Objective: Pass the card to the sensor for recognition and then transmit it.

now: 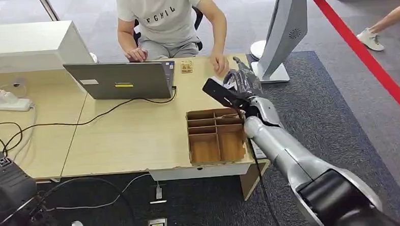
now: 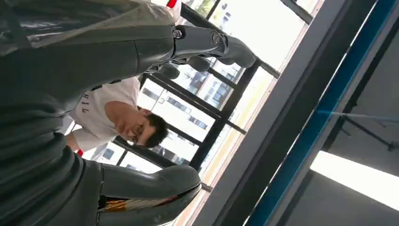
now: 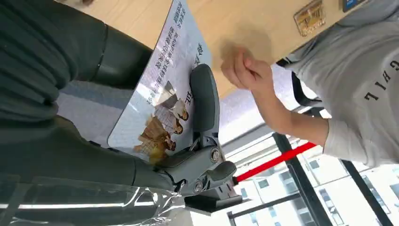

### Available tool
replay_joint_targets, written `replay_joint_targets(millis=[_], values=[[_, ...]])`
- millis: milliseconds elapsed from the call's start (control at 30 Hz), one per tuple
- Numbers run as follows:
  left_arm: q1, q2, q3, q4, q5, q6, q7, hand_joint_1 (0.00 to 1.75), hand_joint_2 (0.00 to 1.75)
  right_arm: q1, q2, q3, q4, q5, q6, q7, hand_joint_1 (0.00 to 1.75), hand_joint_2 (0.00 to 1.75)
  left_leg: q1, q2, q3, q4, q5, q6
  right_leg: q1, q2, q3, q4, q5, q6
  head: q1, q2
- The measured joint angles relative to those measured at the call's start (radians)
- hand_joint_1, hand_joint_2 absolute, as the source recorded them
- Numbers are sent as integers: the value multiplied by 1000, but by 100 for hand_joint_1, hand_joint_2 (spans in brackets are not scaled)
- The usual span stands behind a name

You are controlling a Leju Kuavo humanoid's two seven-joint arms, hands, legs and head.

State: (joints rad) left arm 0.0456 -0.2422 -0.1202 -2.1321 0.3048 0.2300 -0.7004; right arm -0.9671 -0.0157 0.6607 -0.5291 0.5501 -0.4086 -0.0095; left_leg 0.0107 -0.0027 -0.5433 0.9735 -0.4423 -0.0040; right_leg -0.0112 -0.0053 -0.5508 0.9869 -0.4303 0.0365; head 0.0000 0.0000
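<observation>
In the head view, the right hand point(image 1: 242, 80) is being held out over the far right part of the wooden table point(image 1: 133, 136), beyond the brown divided tray point(image 1: 217, 135). A card point(image 1: 218, 92), seen white from this side, is being gripped in that hand and is sticking out toward the laptop point(image 1: 121, 81). The person's hand point(image 1: 219, 64) is being held above the table just beside the card; whether the two are touching cannot be told. A small yellow tag point(image 1: 187, 66) is lying beside the laptop. A white stand point(image 1: 278, 35) is standing at the table's far right corner.

In the left wrist view, the left hand point(image 2: 155, 108) is being pointed upward toward windows and a ceiling beam. Its fingers point(image 2: 211, 44) are being kept apart from the thumb point(image 2: 150, 186), with nothing being held between them.

In the right wrist view, the card point(image 3: 162, 89) is being shown with its printed face, carrying text and small pictures. It is being pinched by a finger point(image 3: 204, 101) lying across that face. The person's hand point(image 3: 244, 70) is being held loosely curled near the card's edge, over the table point(image 3: 235, 21).
</observation>
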Motion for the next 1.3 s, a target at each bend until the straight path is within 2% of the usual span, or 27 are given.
replay_joint_targets(millis=[167, 367, 633, 833, 933, 1100, 1300], values=[[3, 0, 5, 0, -2, 2, 0, 0, 175, -20, -41, 0, -27, 3, -9, 22, 175, 175, 0, 0, 0, 0, 0, 0, 0, 0, 0, 0, 0, 0, 0, 0], [20, 0, 12, -3, -8, 13, 0, 0, 175, -26, -144, -14, -112, -13, -12, 73, 175, 175, -1, 0, 0, 1, 0, 0, -1, 0, 0, -1, 0, 1, 0, 0], [45, -2, 21, -20, -20, 51, 0, 0, 175, 20, -264, -32, -267, -18, -6, 85, 175, 175, -1, 0, 1, 1, 0, 0, -1, 1, 0, -1, 0, 1, 0, 0], [72, -2, 26, -51, -38, 110, 0, 0, 175, 114, -330, -45, -419, -26, -40, 88, 175, 175, 0, 0, 1, 0, 0, 0, 0, 1, 1, -1, 0, 1, 0, 0], [88, -1, 28, -69, -42, 149, 0, 0, 175, 188, -363, -47, -504, -30, -79, 107, 175, 175, 0, 0, 1, 0, 0, 0, 0, 0, 1, -1, 0, 0, 1, 0], [104, 1, 29, -87, -46, 153, 0, 0, 175, 280, -399, -53, -594, -23, -103, 136, 175, 175, 0, 0, 1, 0, -1, 0, -1, 1, 1, -2, 0, 1, 0, 0], [127, 2, 32, -111, -45, 158, 0, 0, 175, 442, -450, -86, -723, 12, -119, 170, 175, 175, 0, -1, 1, 0, -1, 1, -1, 0, 2, -2, 0, 1, 0, 0]])
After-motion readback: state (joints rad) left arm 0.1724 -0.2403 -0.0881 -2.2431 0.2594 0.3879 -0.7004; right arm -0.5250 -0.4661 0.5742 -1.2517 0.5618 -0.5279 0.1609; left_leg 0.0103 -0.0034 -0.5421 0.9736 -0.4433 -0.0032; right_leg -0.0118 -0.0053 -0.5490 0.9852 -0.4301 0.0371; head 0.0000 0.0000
